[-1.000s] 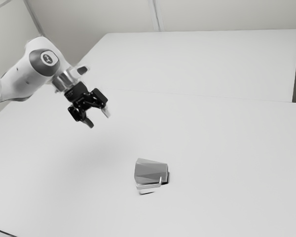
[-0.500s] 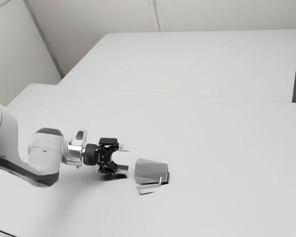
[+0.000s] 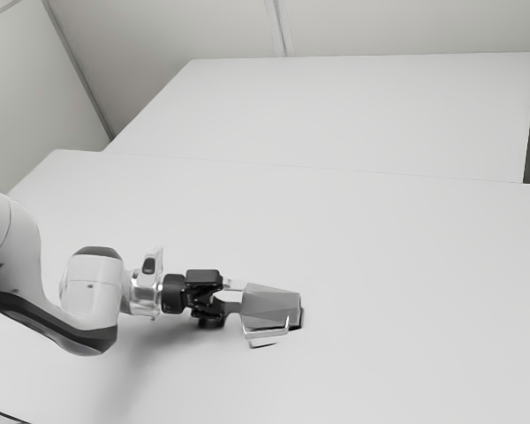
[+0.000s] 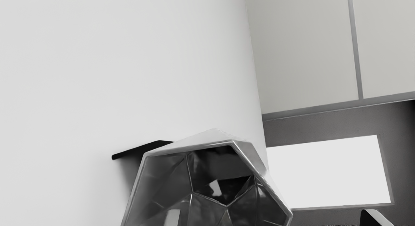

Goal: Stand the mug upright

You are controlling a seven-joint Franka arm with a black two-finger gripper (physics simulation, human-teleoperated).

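The grey faceted mug (image 3: 269,306) lies on its side on the table, its mouth toward the gripper and its handle (image 3: 267,334) on the side nearer the exterior camera. My gripper (image 3: 233,299) is low and level at the mouth, fingers apart. In the wrist view, the mug's hollow inside (image 4: 214,174) faces my hand. The open gripper (image 4: 272,219) has one fingertip overlapping the mouth and the other outside the wall; contact cannot be made out. A dark strip (image 4: 142,149) juts out beside the mug.
The white table (image 3: 406,265) extends around the mug, with another pale surface (image 3: 353,110) beyond it. Panelled walls (image 3: 406,26) stand behind. In the wrist view, a bright white rectangle (image 4: 330,174) shows on a dark wall.
My hand has come down from high up at the exterior view's left, levelled out and advanced toward the exterior view's right to the mug's mouth. The mug has stayed where it was.
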